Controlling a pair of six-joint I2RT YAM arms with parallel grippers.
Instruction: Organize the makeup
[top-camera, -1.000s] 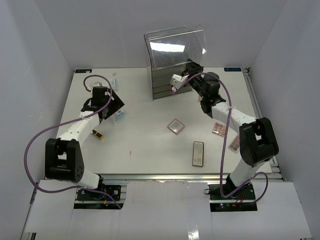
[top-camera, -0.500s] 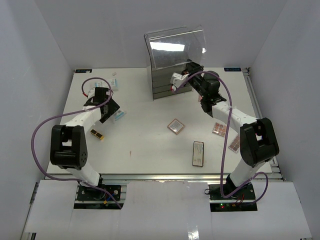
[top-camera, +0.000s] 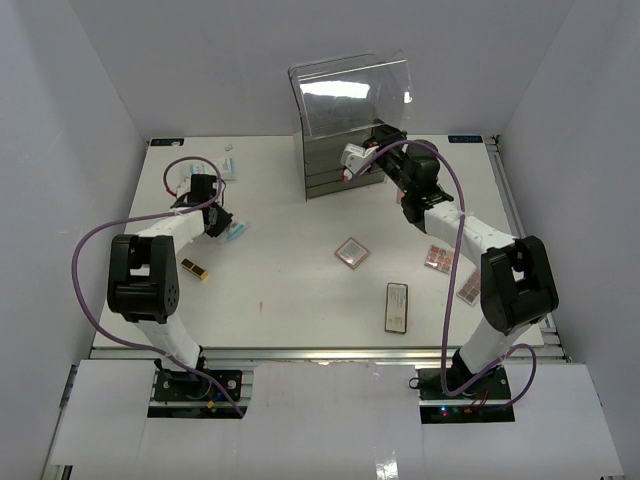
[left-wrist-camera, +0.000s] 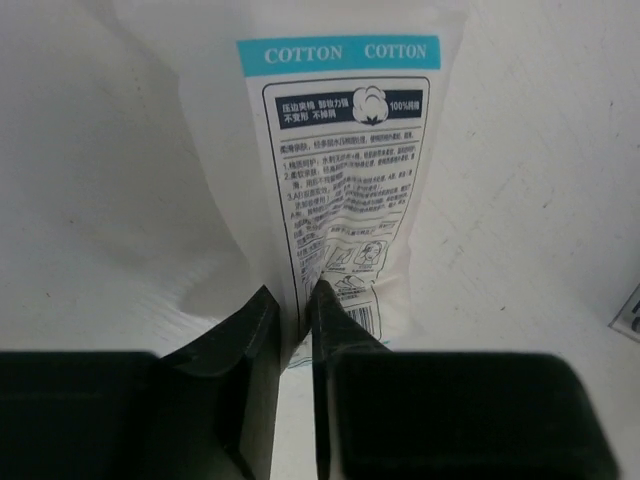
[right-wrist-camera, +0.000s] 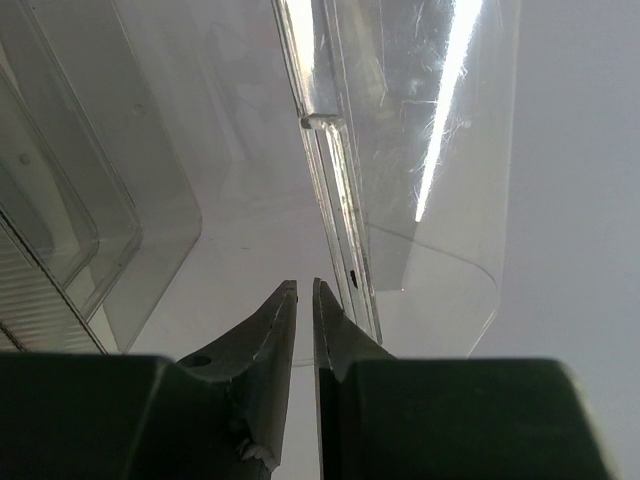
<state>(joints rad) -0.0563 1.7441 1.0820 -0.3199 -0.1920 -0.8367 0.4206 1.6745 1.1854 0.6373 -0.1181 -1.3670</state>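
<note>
My left gripper (top-camera: 218, 218) (left-wrist-camera: 297, 300) is at the table's left, shut on the near end of a white-blue sachet packet (left-wrist-camera: 345, 170) marked COTTON that lies on the table (top-camera: 237, 231). My right gripper (top-camera: 350, 165) (right-wrist-camera: 304, 290) is shut with nothing between its fingers, raised beside the clear acrylic box (top-camera: 335, 150), just left of the edge of its open lid (right-wrist-camera: 400, 150). The other makeup lies loose: a pink palette (top-camera: 351, 251) mid-table, two palettes (top-camera: 438, 258) (top-camera: 468, 290) at the right, a black compact (top-camera: 396, 306) near the front, and a small dark tube (top-camera: 195, 269) at the left.
More sachet packets (top-camera: 230, 163) lie at the back left corner, and the corner of the small dark tube shows at the left wrist view's right edge (left-wrist-camera: 630, 310). White walls close the table on three sides. The right arm's purple cable loops over the right side.
The left arm has swung back and down towards the sachet packet, and its jaws have closed from wide open onto the packet. The right arm has hardly moved.
</note>
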